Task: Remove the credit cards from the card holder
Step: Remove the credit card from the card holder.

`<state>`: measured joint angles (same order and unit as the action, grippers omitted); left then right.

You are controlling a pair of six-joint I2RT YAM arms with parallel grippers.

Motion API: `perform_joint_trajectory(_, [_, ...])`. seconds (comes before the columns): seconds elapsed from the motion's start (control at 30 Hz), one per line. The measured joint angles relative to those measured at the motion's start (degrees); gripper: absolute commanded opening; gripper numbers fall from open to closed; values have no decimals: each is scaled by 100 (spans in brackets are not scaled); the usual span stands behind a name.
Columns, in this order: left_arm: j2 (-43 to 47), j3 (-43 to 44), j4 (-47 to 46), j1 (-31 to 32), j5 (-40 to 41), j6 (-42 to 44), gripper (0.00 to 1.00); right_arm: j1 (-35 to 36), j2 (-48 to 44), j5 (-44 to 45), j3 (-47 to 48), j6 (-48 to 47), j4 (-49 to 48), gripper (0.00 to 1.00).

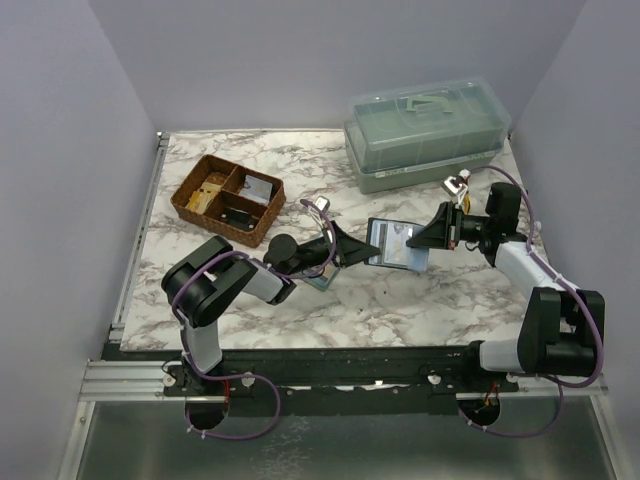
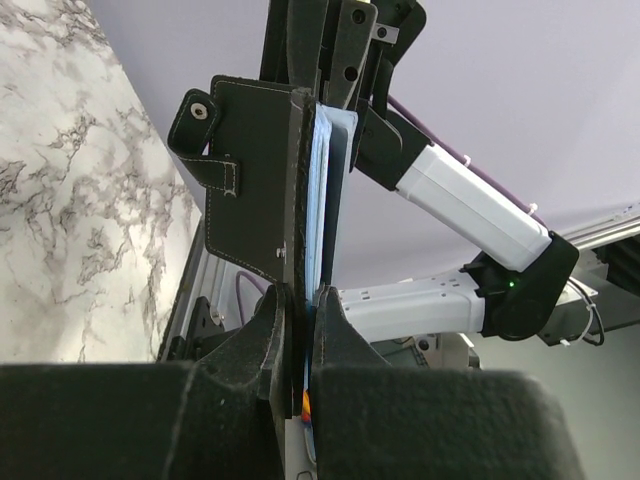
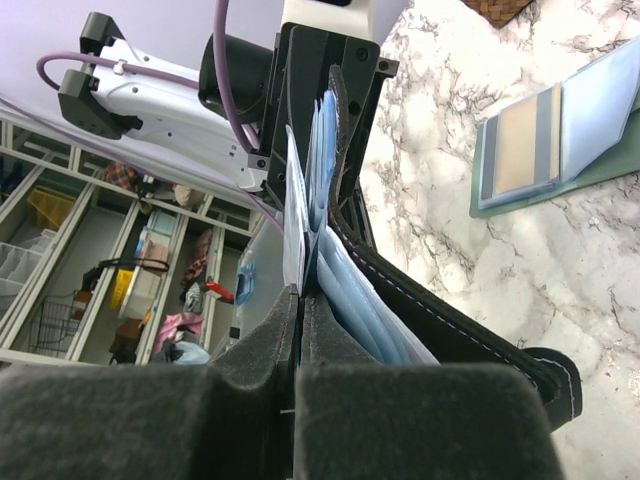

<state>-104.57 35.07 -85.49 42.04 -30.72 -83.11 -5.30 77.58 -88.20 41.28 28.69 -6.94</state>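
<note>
1. A green card holder lies open on the marble table (image 1: 440, 300), just beside the left arm.
2. Mid-table, both arms hold the black card holder (image 1: 396, 246) open between them. The left gripper (image 1: 352, 246) is clamped on its cover edge, and the right gripper (image 1: 428, 236) is pinched tight on pale sleeves inside it.
3. Beyond stand a wicker tray (image 1: 185, 205) and a lidded plastic box (image 1: 425, 130).

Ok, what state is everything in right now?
card holder: open, held off the table between both grippers.
left gripper: shut on card holder's edge.
right gripper: shut on its opposite edge.
credit cards: tucked in holder.
plastic box: lid closed.
wicker tray: holding small items.
</note>
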Motion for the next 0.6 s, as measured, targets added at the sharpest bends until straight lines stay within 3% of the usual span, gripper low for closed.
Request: perform_joint_trajectory(0.6, [247,-210,9,-420,-44,0,0,-221,-48,-15,-26,138,-256,0])
